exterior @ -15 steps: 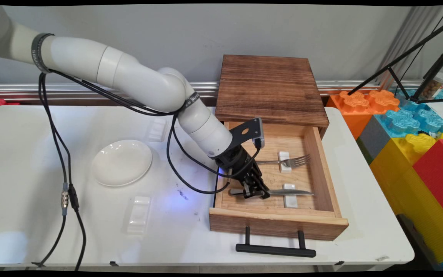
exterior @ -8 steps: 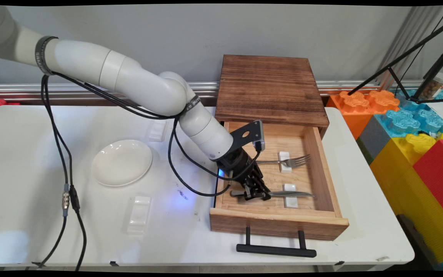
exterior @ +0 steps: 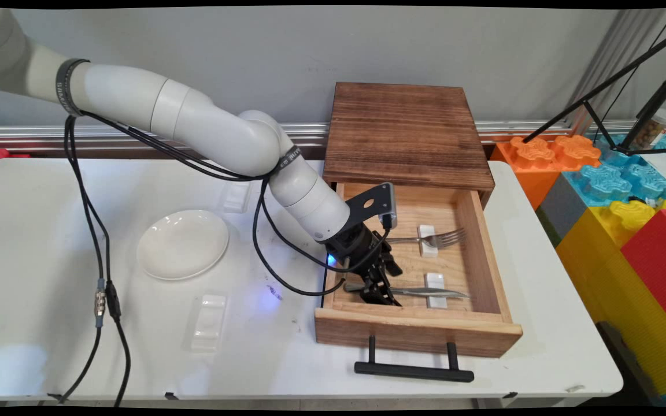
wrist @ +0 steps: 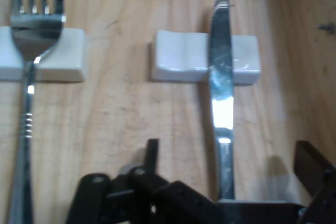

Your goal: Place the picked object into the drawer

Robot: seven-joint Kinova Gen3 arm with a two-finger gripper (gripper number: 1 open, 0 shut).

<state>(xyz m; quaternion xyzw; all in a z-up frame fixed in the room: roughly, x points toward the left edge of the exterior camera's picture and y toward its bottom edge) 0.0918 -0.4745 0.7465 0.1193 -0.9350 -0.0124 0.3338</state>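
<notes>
My gripper reaches into the open wooden drawer at its near left. It is open, and its fingers stand either side of the handle of a silver knife without closing on it. The knife lies along the drawer's near side, its blade resting across a small white rest. Further back, a fork lies on a second white rest.
The drawer sticks out of a dark wooden cabinet, with its black handle near the table's front edge. A white plate and two white rests lie on the table to the left. Big coloured blocks stand to the right.
The fingers, shut on the knife handle before, have spread apart. The knife stays on its rest and the hand has hardly moved.
</notes>
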